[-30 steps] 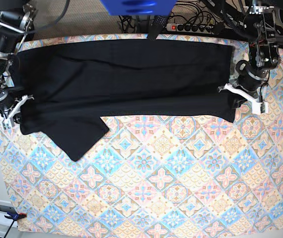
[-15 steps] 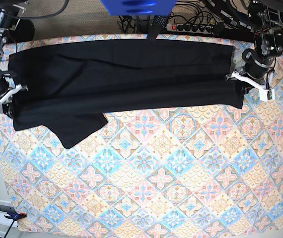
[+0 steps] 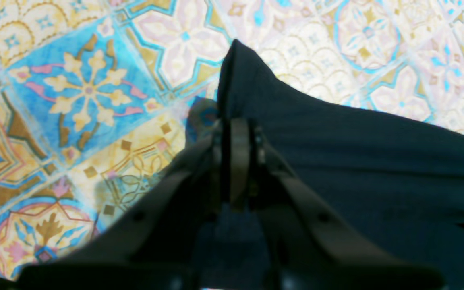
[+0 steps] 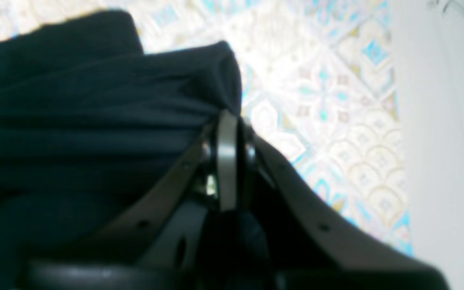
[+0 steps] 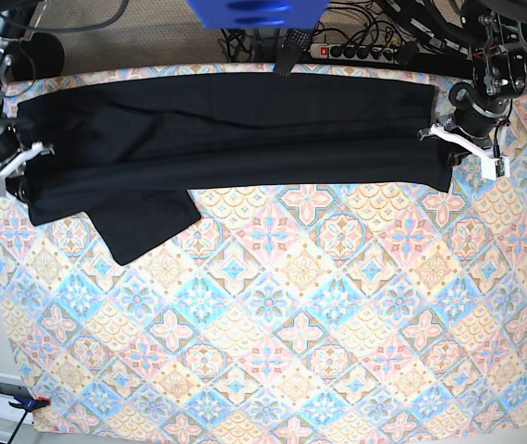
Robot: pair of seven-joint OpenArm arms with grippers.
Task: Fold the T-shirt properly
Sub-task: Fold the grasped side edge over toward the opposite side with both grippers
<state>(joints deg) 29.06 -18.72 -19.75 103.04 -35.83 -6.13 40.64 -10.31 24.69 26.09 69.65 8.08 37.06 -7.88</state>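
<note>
The black T-shirt (image 5: pixel 226 134) lies stretched in a long band across the far side of the table, a sleeve flap (image 5: pixel 143 227) sticking out toward the front at the left. My left gripper (image 5: pixel 458 155) is shut on the T-shirt's right end; in the left wrist view its fingers (image 3: pixel 238 161) pinch a corner of the dark cloth (image 3: pixel 336 153). My right gripper (image 5: pixel 6 180) is shut on the T-shirt's left end, and the right wrist view shows bunched cloth (image 4: pixel 95 112) clamped at the fingers (image 4: pixel 227 161).
A patterned tablecloth (image 5: pixel 291 314) covers the table. Behind the far edge lie a power strip (image 5: pixel 361 51) and cables. A blue object (image 5: pixel 254 11) hangs at the top centre. A pale surface (image 4: pixel 445 141) borders the table on my right gripper's side.
Both grippers have drawn the T-shirt toward the table's far edge. The band of cloth is narrower and the sleeve flap has slid back with it.
</note>
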